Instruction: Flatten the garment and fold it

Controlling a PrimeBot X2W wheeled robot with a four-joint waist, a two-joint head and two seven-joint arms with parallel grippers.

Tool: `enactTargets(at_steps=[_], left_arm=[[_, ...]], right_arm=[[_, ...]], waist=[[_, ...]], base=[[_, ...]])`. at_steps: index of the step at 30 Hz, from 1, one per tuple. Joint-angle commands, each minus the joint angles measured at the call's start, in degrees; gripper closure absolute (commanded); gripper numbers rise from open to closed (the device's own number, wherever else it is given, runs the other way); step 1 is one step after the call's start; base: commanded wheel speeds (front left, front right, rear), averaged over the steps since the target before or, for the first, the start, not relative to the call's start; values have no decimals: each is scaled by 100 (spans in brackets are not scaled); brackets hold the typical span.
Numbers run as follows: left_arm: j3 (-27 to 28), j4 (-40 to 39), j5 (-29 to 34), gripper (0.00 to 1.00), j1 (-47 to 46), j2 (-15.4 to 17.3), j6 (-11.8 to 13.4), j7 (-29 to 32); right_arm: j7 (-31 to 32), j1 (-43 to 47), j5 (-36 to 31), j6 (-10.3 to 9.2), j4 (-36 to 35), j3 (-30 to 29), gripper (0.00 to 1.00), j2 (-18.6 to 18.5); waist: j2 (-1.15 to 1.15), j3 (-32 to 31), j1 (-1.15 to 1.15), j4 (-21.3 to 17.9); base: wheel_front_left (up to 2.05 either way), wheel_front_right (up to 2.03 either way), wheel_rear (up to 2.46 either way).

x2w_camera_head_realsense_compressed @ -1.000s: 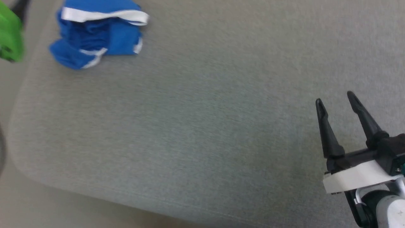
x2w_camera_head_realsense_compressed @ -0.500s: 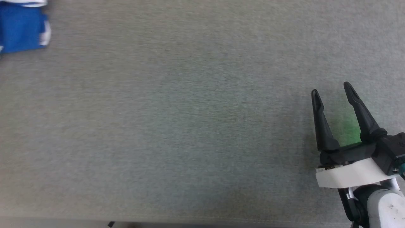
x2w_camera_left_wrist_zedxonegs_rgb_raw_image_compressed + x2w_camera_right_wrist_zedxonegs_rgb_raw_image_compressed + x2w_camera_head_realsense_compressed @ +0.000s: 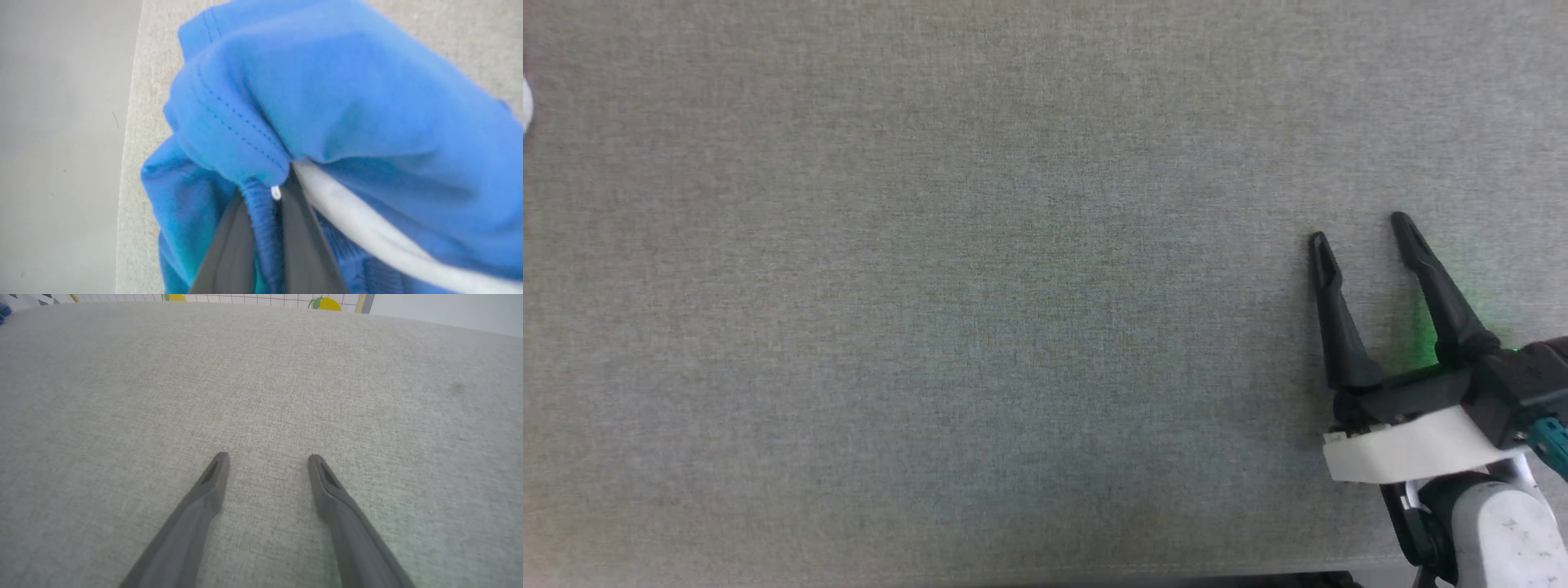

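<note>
Left gripper (image 3: pixel 267 192) pinches a ribbed blue fold of the garment (image 3: pixel 347 102), bunched at the grey surface's (image 3: pixel 139 122) edge | we'd lift slowly, grip firm, letting the bundle hang loose | right gripper (image 3: pixel 1360 230) spread over bare surface | waistband or hem, we cannot tell; print hidden

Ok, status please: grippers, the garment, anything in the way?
Left gripper shut on garment, still bunched. Right gripper open, empty, over grey surface. No obstacle seen.
</note>
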Motion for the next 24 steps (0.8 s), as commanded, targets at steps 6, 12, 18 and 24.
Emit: enactTargets(at_steps=[6, 12, 18, 24], left_arm=[[-413, -240, 79, 100, -389, 35, -2, -957], [-1113, -749, 109, 100, -759, 62, -2, -1833], [-1815, -1405, 134, 100, -952, -268, -3, -2592], [-2294, -1873, 238, 100, -701, -894, 39, -3095]], right_arm=[[63, -110, -3, -9, 356, 76, 0, 3], [91, -71, 89, -9, 683, 95, 0, 12], [100, -57, 159, -9, 948, 60, 0, 28], [104, -5, 181, -9, 1087, -18, 0, 44]], waist=[[0, -914, 0, 172], [0, -1703, 0, 140], [0, -2378, 0, 12], [0, -2791, 0, -225]], base=[[0, 0, 0], [0, 0, 0], [0, 0, 0], [0, 0, 0]])
